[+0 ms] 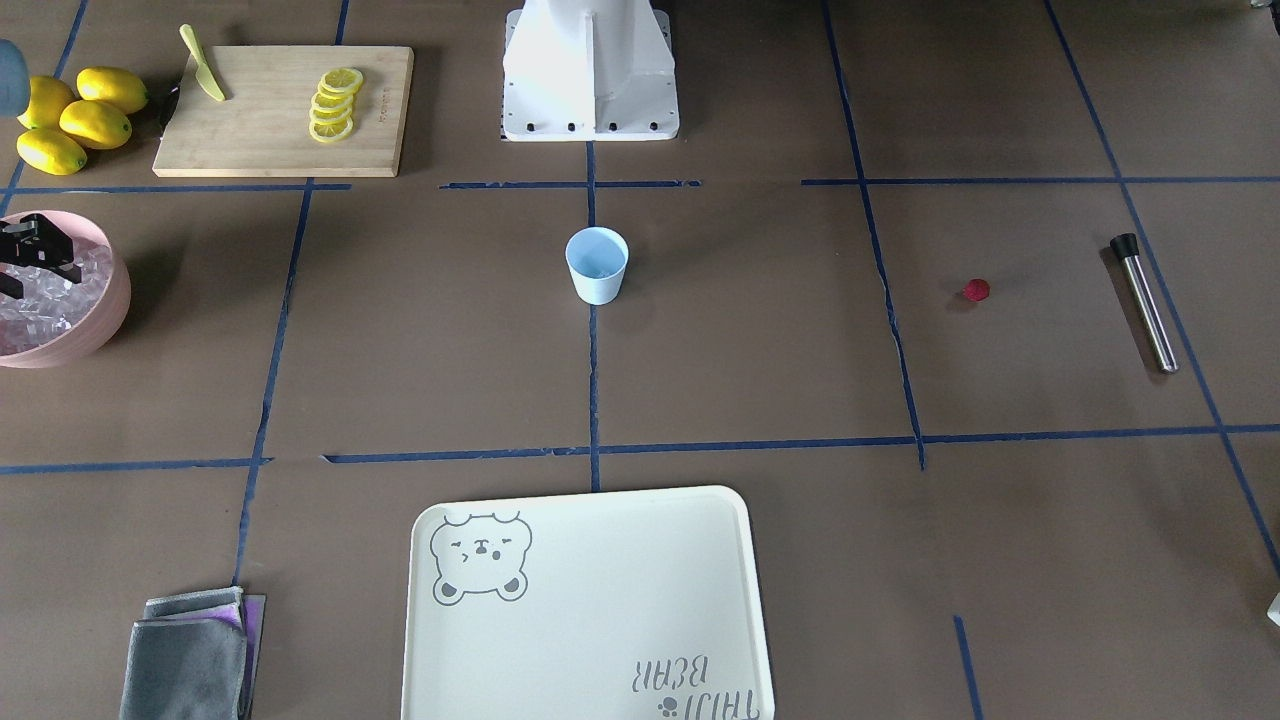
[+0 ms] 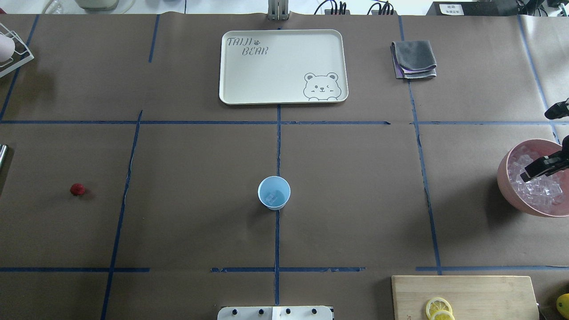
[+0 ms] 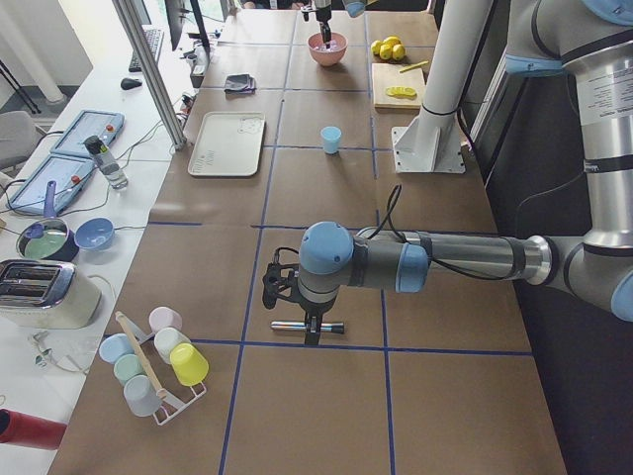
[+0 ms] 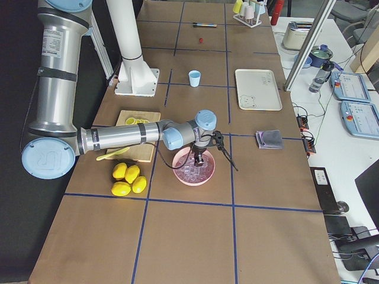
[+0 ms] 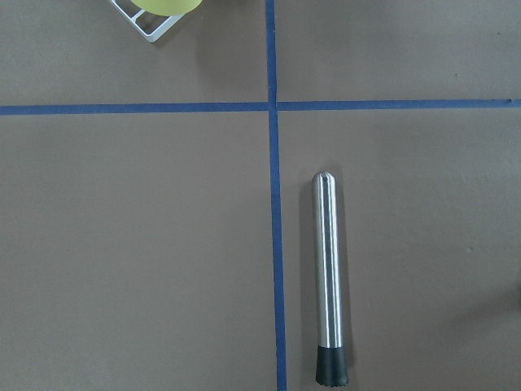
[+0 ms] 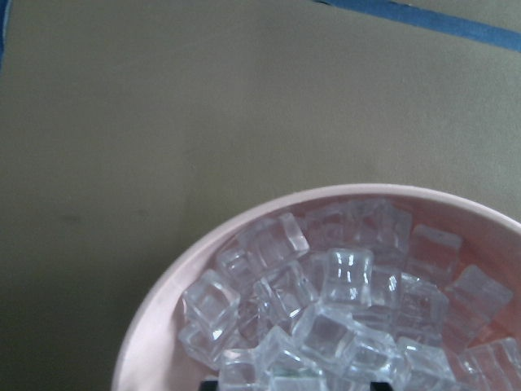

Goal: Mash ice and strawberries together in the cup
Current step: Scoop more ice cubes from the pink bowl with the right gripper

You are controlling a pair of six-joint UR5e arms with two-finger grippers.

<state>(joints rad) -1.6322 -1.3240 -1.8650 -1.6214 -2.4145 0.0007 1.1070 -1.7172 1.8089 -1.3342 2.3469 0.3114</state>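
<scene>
At the middle of the brown paper-covered worktop (image 2: 200,169) the small pale-blue tapered cup (image 2: 274,192) stands upright on a blue tape line, with what looks like a clear cube or two in its bottom. Most of the small clear ice cubes (image 6: 326,301) are heaped in a large pink round bowl (image 1: 108,318) far out on the robot's right. The right gripper (image 1: 40,272) hangs directly over that heap with its jaws apart. The small dark-red strawberry (image 2: 77,189) lies alone on the worktop well to the cup's left. Beyond it lies a slim steel muddler with a black tip (image 5: 328,277), and the left gripper (image 3: 313,334) hovers above that. Whether its jaws are apart or together cannot be told.
</scene>
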